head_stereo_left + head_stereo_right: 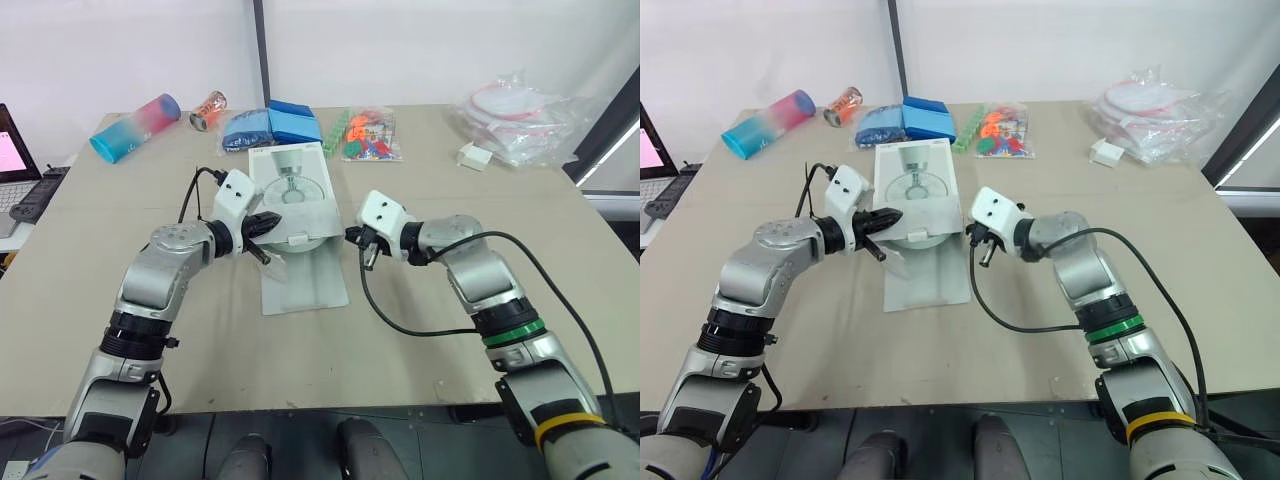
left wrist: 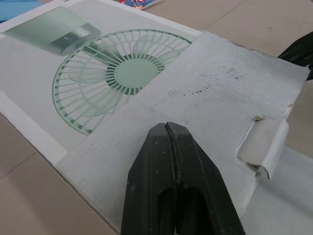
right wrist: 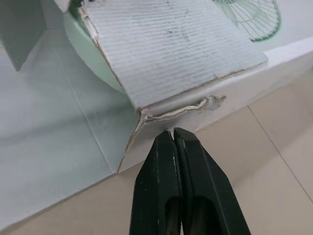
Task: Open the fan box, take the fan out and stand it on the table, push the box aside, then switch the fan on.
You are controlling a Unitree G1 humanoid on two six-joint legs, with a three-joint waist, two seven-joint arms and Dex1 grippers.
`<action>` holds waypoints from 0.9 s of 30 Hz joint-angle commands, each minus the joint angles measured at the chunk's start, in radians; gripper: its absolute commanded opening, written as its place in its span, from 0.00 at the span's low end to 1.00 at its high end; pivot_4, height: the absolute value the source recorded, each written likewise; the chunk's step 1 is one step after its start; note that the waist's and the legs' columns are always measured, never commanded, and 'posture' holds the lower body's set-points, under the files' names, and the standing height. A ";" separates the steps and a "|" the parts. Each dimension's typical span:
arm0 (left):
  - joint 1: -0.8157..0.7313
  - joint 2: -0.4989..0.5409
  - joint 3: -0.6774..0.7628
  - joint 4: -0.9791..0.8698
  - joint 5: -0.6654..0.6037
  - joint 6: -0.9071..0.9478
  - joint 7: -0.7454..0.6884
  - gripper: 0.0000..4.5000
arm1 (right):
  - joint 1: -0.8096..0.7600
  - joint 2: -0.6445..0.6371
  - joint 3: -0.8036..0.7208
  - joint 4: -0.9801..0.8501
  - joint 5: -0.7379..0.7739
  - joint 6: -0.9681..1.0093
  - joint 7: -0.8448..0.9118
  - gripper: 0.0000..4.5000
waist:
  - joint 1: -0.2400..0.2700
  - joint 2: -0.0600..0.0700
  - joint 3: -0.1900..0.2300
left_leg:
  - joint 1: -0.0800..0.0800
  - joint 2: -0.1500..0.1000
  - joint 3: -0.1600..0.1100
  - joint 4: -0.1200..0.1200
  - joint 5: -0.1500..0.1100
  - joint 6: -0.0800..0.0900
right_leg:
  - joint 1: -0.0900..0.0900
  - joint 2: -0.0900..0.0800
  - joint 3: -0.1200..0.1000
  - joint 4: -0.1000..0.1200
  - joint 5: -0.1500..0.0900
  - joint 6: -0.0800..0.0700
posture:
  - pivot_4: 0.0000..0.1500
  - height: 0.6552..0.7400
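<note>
The white fan box [image 1: 292,195], printed with a green fan picture [image 2: 117,73], lies flat mid-table. Its near end is open, with a long flap [image 1: 305,285] spread on the table toward me. A corrugated inner flap [image 2: 220,98] is folded back over the box top. Under that flap the pale green fan [image 3: 85,49] shows inside the opening. My left gripper [image 1: 262,225] is shut, its tips just above the corrugated flap at the box's left side. My right gripper [image 1: 352,236] is shut and empty, pointing at the torn right corner [image 3: 195,105] of the open end.
Along the far edge lie a pink-blue bottle [image 1: 135,127], a can [image 1: 208,110], blue packets [image 1: 270,125], bags of coloured pieces [image 1: 370,135] and a clear plastic bag [image 1: 520,115]. A laptop [image 1: 12,150] sits off the left edge. Bare tabletop lies on both sides of the box.
</note>
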 commanded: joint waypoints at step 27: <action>0.038 0.026 -0.001 -0.011 0.014 -0.014 0.004 0.00 | -0.007 0.023 -0.054 0.036 0.045 -0.082 -0.028 0.01 | 0.000 0.000 0.000 | 0.000 0.000 0.000 0.000 0.000 0.000 | 0.000 0.000 -0.001 0.000 0.000 0.000 | 1.00 1.00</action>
